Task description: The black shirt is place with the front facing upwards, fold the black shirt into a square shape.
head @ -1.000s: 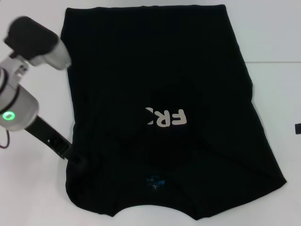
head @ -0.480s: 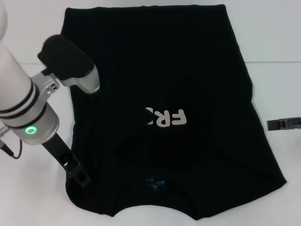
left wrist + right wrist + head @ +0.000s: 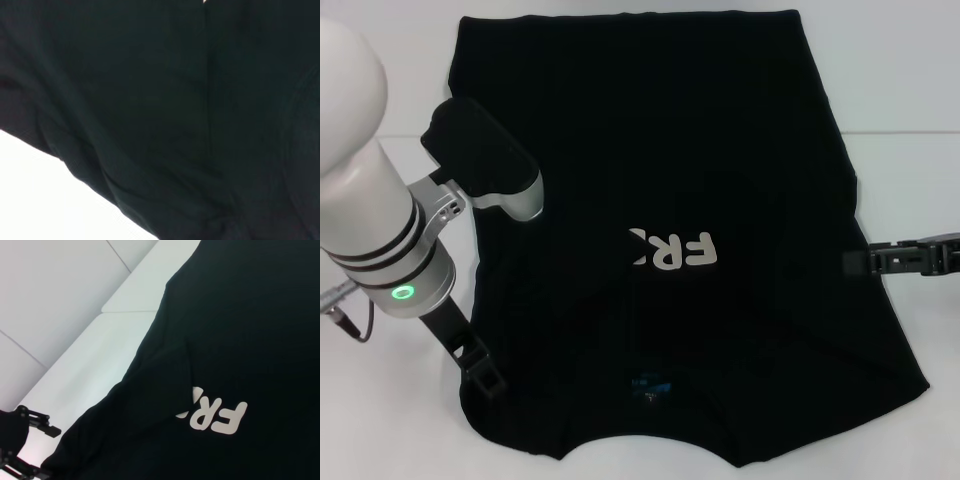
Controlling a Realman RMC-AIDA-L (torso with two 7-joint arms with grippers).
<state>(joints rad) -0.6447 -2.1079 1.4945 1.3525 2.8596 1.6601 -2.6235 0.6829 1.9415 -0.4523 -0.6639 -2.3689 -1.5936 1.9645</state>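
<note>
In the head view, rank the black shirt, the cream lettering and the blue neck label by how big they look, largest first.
1. black shirt, covering most of the view.
2. cream lettering on its chest, partly hidden by a fold.
3. blue neck label, a small patch near the collar.

None look alike in size.

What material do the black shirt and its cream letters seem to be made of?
The black shirt looks like soft matte knit cloth, probably cotton: it drapes and creases without shine. The cream letters look like a flat printed layer, perhaps vinyl or ink; one fold hides part of them.
</note>
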